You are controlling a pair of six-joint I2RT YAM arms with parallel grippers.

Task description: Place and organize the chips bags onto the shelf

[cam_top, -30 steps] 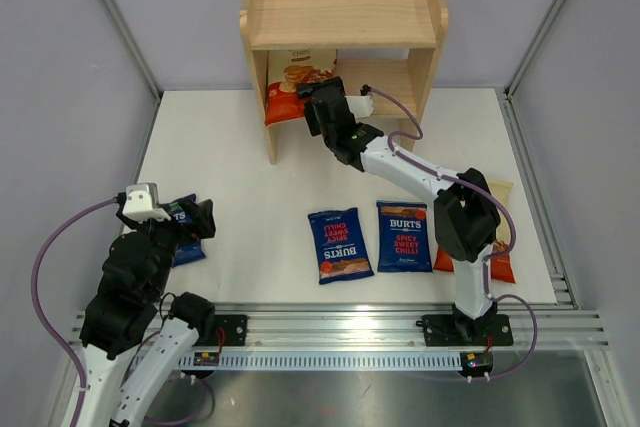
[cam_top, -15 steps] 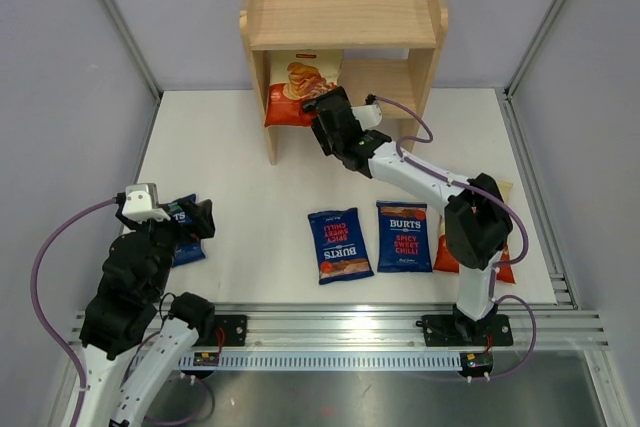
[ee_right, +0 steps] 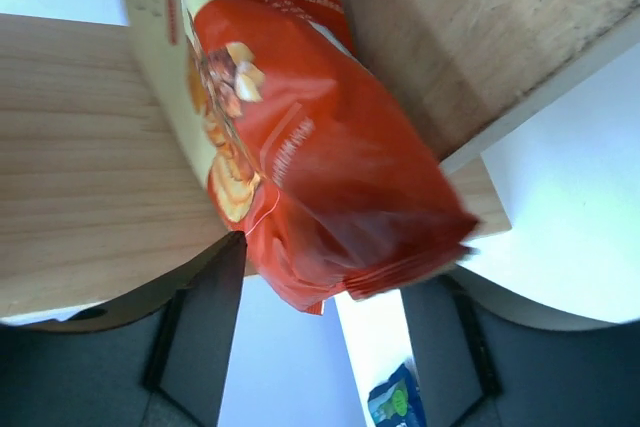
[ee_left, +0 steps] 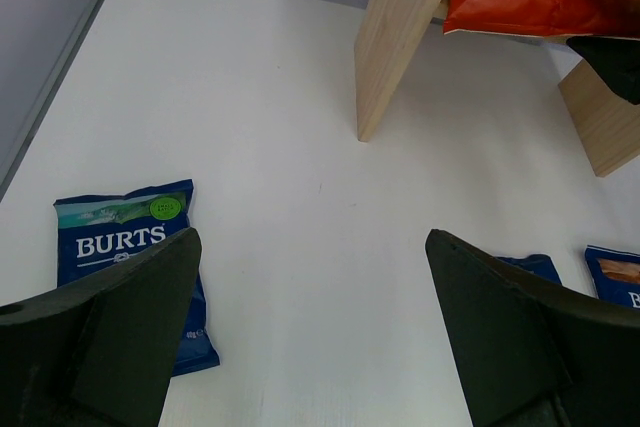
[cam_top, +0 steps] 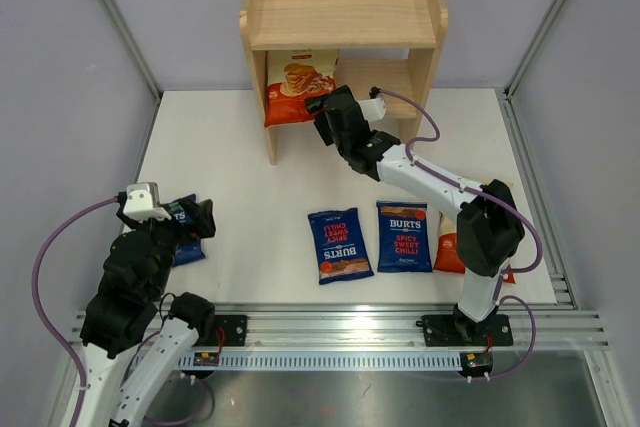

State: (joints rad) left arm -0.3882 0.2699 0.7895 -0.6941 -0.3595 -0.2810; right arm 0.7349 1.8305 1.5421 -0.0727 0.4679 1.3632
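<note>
The wooden shelf (cam_top: 340,17) stands at the back of the table. One cream-and-red-orange cassava bag (cam_top: 295,87) leans in the left of its lower tier, with its bottom edge past the front. In the right wrist view this bag (ee_right: 310,177) hangs between my right gripper's (ee_right: 330,337) spread fingers, unpinched. My right gripper (cam_top: 322,112) is open just in front of it. Two dark blue Burts bags (cam_top: 339,244) (cam_top: 403,235) lie flat mid-table. The second cassava bag (cam_top: 448,252) lies partly under the right arm. The blue-green Burts bag (cam_top: 185,232) lies by my open, empty left gripper (ee_left: 315,347).
The shelf's left side panel (ee_left: 400,27) stands on the white table (cam_top: 240,177). The top tier holds nothing, and the right half of the lower tier (cam_top: 385,77) is bare. Metal frame posts and grey walls close in the table on both sides.
The cassava bag has tipped more upright in the lower tier. My right gripper has drawn back a little towards the near right. The left arm has not moved.
</note>
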